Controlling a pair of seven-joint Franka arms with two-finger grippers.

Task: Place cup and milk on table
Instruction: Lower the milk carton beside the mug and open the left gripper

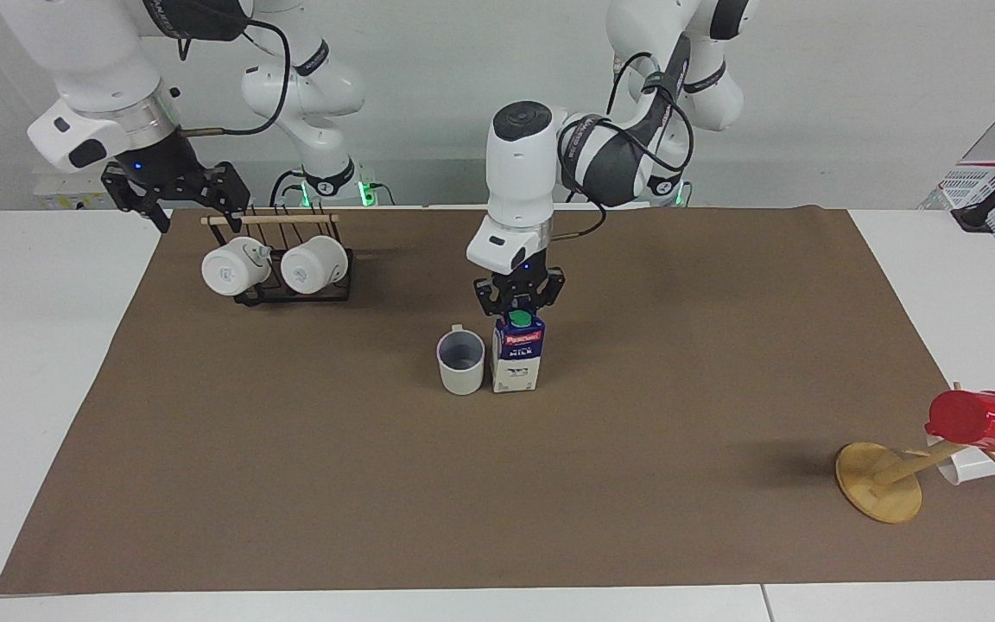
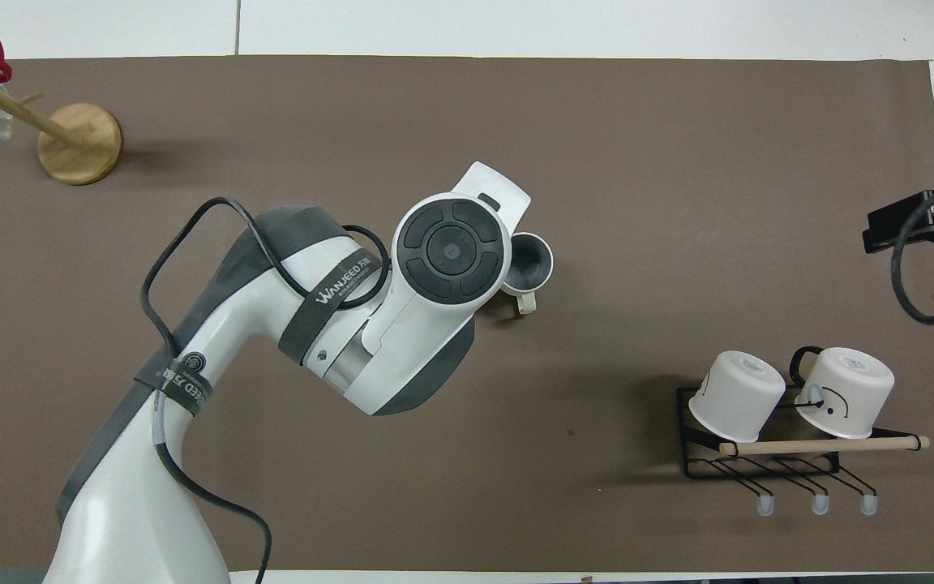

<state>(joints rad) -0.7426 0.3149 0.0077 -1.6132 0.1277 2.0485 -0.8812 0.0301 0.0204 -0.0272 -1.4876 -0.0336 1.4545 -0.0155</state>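
milk carton (image 1: 516, 356): stands up straight in the middle of the worktop (image 1: 31, 345), on the brown mat (image 1: 290, 484).
cup (image 1: 460, 363): stands mouth up just beside the carton, toward the right arm's end. I cannot tell if the two touch.
carton shape: a small box with a pointy roof and a round green cap.
carton stuff: smooth printed card, blue and white with a red band. It looks a bit slippery.
carton handling: it is probably light, and the card walls may dent if squeezed hard. It is tall and thin, so a bump could tip it. The flat ridge on top or the two flat sides are good places to hold.
cup shape: round, short, with a small loop handle that points toward the robots.
cup stuff: hard and shiny, pale outside and dark inside. It is likely stiff, and it could chip if dropped.
cup handling: pinch the rim wall or take the handle.
left gripper (image 1: 519, 302): sits right at the carton's top, by the green cap. It grips the top.
right gripper (image 1: 176, 186): waits in the air over the mat's corner by the mug rack (image 1: 290, 289), fingers wide and holding nothing.
mat feel: dull and papery, so things should not slide much.
job: both things look set down.
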